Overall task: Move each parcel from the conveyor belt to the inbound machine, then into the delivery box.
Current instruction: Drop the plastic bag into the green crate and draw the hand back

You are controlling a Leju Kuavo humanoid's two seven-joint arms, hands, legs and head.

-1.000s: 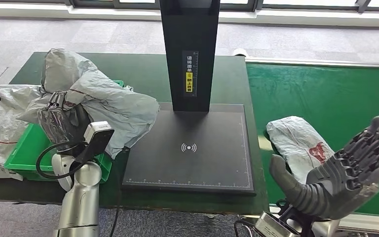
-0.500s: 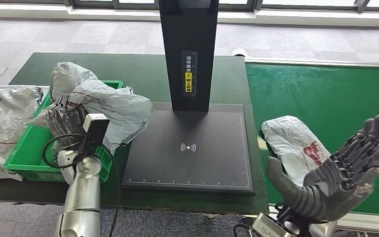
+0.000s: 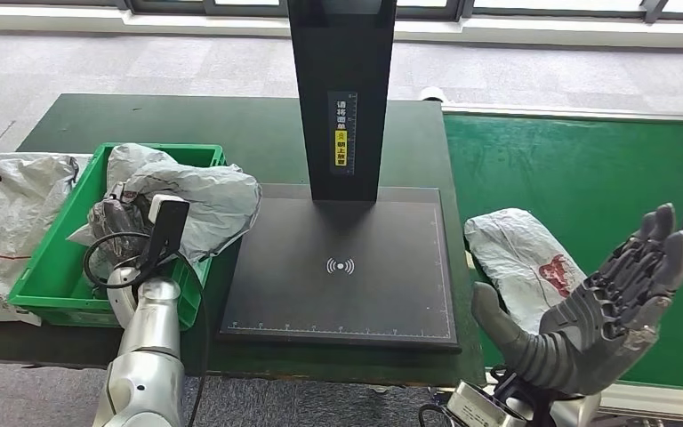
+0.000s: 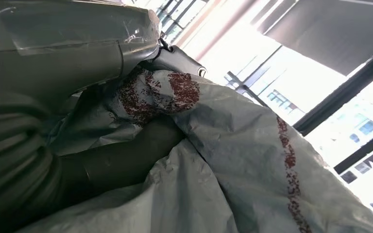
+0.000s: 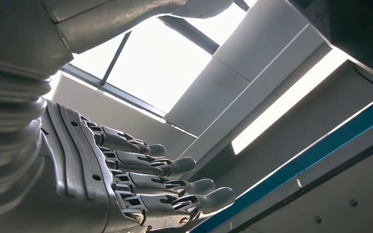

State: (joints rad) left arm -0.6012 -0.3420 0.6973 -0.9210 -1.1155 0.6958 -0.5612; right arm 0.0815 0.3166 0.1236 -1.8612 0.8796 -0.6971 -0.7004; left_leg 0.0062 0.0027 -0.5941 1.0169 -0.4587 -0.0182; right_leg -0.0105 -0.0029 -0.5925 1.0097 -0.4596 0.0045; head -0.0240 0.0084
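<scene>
scanner post (image 3: pixel 341 98) label: 请将面单 朝上放置 | left hand (image 3: pixel 117 218) grips grey parcel (image 3: pixel 197 196)

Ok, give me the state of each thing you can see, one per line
Left robot hand: gripping grey parcel over the green box.
Right robot hand: open, empty.
Second parcel: lying on conveyor belt.
Scanner pad: bare.

The black upright column (image 3: pixel 341 89) of the inbound machine is carrying a vertical label (image 3: pixel 341 130): white Chinese characters reading 请将面单 above a yellow section, too small to read. The scan plate (image 3: pixel 341 267) is displaying a white wireless-signal symbol (image 3: pixel 341 265).
</scene>
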